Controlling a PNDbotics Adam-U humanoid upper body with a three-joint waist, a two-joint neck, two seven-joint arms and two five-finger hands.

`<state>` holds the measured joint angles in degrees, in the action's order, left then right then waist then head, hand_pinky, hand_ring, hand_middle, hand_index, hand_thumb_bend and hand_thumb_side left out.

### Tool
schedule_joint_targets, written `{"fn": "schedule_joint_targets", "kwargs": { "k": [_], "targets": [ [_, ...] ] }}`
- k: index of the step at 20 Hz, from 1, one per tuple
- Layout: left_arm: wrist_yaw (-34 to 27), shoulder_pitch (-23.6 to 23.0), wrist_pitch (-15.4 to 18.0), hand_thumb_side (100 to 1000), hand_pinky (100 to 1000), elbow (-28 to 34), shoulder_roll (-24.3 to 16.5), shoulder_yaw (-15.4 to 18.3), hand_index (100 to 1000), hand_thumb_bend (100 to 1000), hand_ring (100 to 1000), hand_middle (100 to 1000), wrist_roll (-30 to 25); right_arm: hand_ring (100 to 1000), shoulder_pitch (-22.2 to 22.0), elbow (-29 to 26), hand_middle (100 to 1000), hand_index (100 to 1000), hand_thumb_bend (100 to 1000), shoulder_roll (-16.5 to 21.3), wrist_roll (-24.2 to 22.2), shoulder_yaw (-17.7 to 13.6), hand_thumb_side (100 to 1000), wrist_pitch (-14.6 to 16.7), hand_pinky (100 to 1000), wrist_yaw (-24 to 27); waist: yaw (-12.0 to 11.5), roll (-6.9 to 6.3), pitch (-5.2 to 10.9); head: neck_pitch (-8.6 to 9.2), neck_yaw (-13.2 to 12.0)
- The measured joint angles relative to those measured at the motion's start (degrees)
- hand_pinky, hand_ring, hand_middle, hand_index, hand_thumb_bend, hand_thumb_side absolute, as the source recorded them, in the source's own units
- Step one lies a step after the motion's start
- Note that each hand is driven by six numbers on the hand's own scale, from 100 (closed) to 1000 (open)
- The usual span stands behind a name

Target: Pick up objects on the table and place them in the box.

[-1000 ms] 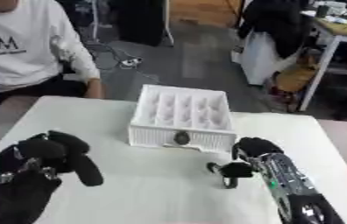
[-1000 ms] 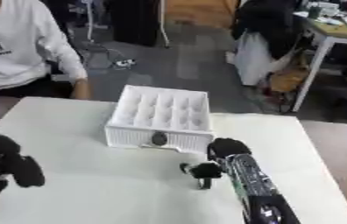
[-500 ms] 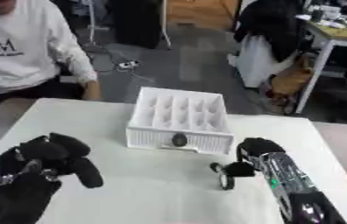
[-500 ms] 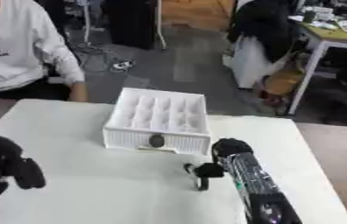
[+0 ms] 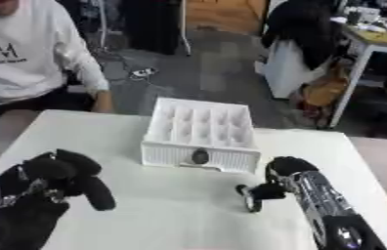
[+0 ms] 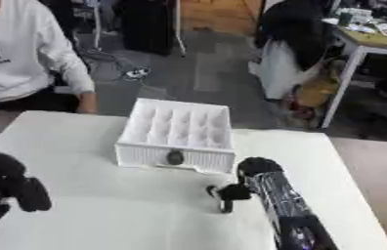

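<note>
A white box (image 5: 200, 128) with rows of small compartments stands mid-table, with a dark oval knob (image 5: 200, 156) on its front wall. Just right of its front corner my right hand (image 5: 288, 171) reaches in from the lower right. Its fingers curl down onto a small dark object (image 5: 250, 199) that stands on the white table (image 5: 171, 210). The fingertips pinch the object's upper end; its shape is hard to make out. My left hand (image 5: 53, 179) hangs at the lower left with relaxed fingers and holds nothing.
A person in a white sweatshirt (image 5: 22, 58) sits at the table's far left edge, one hand near the corner. Beyond the table are a chair draped with dark clothes (image 6: 295, 34) and another desk (image 5: 385, 36).
The whole picture has shifted a little, so the camera moved. My right hand has stayed at the small dark object beside the box. The left hand has hardly moved.
</note>
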<state>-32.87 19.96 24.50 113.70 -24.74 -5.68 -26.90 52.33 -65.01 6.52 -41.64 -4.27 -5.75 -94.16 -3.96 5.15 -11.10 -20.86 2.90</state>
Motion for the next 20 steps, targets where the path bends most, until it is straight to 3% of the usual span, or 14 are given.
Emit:
{"fn": "schedule_joint_targets", "kwargs": {
  "k": [20],
  "targets": [
    [0.0, 0.13, 0.01, 688, 600, 0.0, 0.0, 0.0, 847, 465, 582, 771, 0.01, 465, -0.65, 1.56, 595, 646, 528, -0.16, 0.08, 0.03, 1000, 0.42, 208, 1.0, -0.37, -0.03, -0.19, 0.0, -0.42]
  ]
}}
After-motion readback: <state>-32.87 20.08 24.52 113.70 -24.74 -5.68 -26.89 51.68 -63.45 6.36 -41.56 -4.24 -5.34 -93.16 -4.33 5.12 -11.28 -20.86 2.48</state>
